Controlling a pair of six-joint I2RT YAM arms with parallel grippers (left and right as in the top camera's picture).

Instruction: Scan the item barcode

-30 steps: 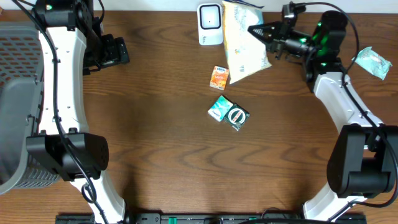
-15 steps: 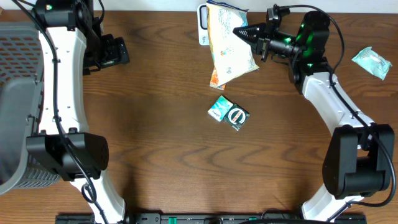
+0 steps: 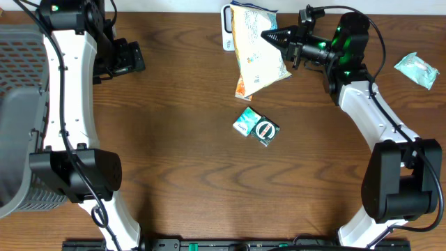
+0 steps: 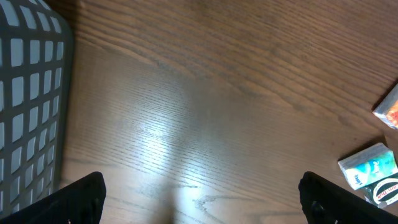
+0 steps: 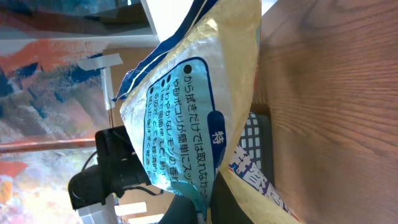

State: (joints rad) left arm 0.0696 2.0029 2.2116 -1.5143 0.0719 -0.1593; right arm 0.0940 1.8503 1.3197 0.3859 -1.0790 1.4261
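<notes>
While the right gripper (image 3: 270, 35) holds the pale yellow crinkled plastic bag of cleaning wipes up at the scanner, the scan looks under way — not confirmed.
Its jaws are clenched on the bag's face, and the bag hangs above the brown wooden table (image 3: 181, 153), covering most of the white upright barcode scanner (image 3: 226, 31). Whether a barcode faces the scanner cannot be told. The left gripper (image 3: 131, 59) hovers spread wide and empty — well apart.

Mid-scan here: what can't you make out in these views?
White scanner: overhead, mostly covered by the yellow bag.
Bag's barcode: no view shows it; right wrist shows only printed text.
Orange packet: overhead, partly under the bag; left wrist, cut by the edge.
</notes>
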